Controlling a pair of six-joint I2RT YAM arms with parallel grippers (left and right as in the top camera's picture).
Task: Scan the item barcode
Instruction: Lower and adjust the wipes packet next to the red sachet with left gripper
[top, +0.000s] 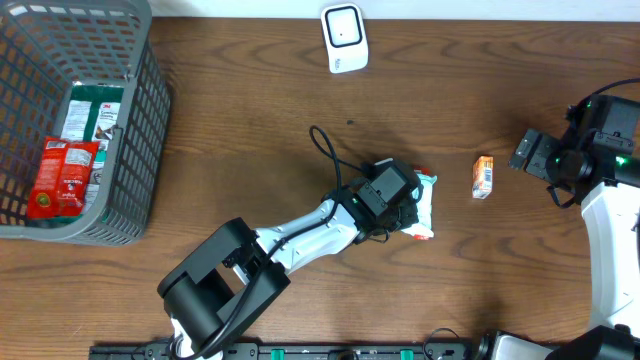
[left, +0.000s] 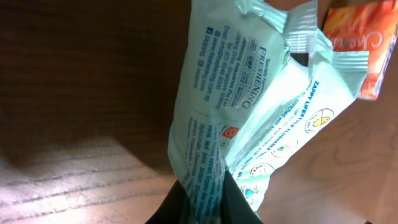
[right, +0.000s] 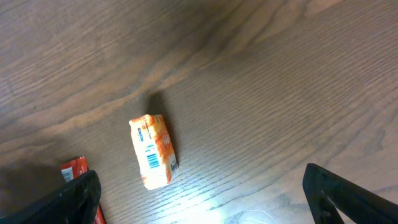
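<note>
Left gripper (top: 403, 205), near the middle of the table (top: 250, 130): jaws pressed together on the bottom edge of a pale green packet (top: 426, 203). The packet juts to the right of the gripper, just off its fingertips. In the left wrist view the dark fingers (left: 186, 208) pinch the packet (left: 249, 112) at its near end, and the rest of it rises away from them, slack and creased.

Material: thin glossy film, crimped and serrated at the far seal, printed with small dark text and round pictograms. It appears to be two such sachets lying one against the other; I cannot tell whether they are joined.

An orange-red wrapper (left: 357, 43) shows past the packet's far corner in the left wrist view. From overhead only slivers of red show at the packet's edges.

To the right, apart from the packet, a small orange carton (top: 483, 177) lies flat on the wood-grain table. The right wrist view shows a blue-and-white barcode panel on the upper face of the carton (right: 153, 151). The overhead view does not resolve it.

Right gripper (top: 528, 152), just right of the carton: fingers spread wide, holding nothing. In its own view the gripper (right: 202, 177) has the carton between its fingertips, slightly beyond them.

Far left: a grey mesh basket (top: 140, 110) holding a red pouch (top: 62, 175) and a green-and-white pack (top: 93, 112).

Far edge, centre: a white scanner (top: 344, 38), well apart from the packet.
</note>
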